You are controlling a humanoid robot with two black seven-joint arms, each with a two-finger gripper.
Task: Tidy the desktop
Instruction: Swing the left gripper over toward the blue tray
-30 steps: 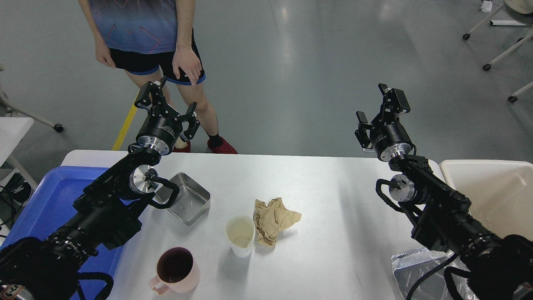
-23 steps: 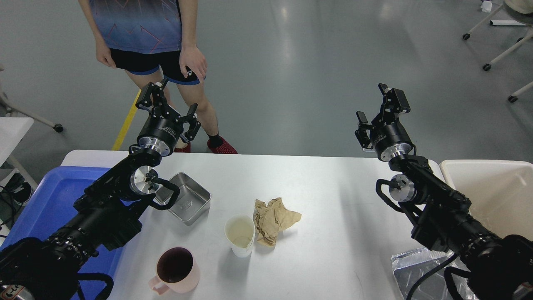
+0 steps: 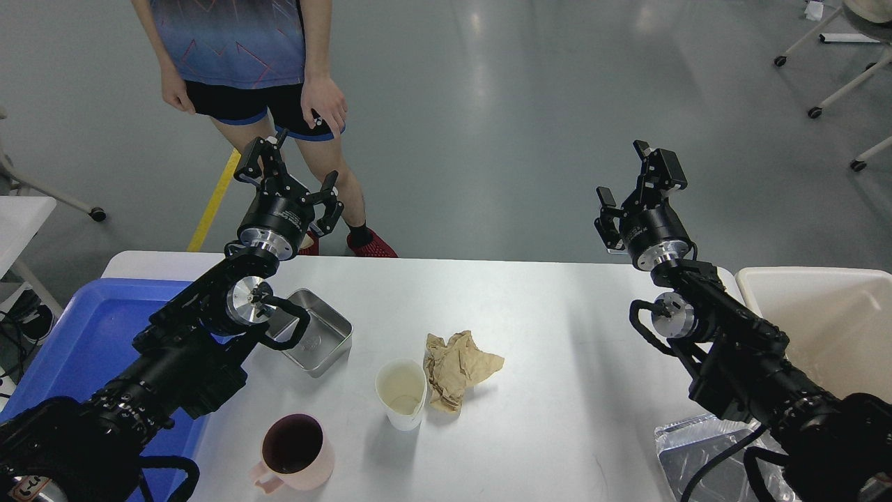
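The white desktop [image 3: 557,335] carries a steel tray [image 3: 320,338], a white paper cup [image 3: 402,392], a crumpled brown paper [image 3: 456,366], a pink mug [image 3: 296,453] and a silver foil bag [image 3: 704,457] at the front right. My left gripper [image 3: 289,167] is open and empty, raised above the table's far left edge, beyond the steel tray. My right gripper [image 3: 631,174] is open and empty, raised above the far right edge.
A blue plastic tray [image 3: 77,335] lies at the table's left end. A cream bin [image 3: 829,321] stands at the right end. A person [image 3: 258,70] stands just beyond the far edge, close behind my left gripper.
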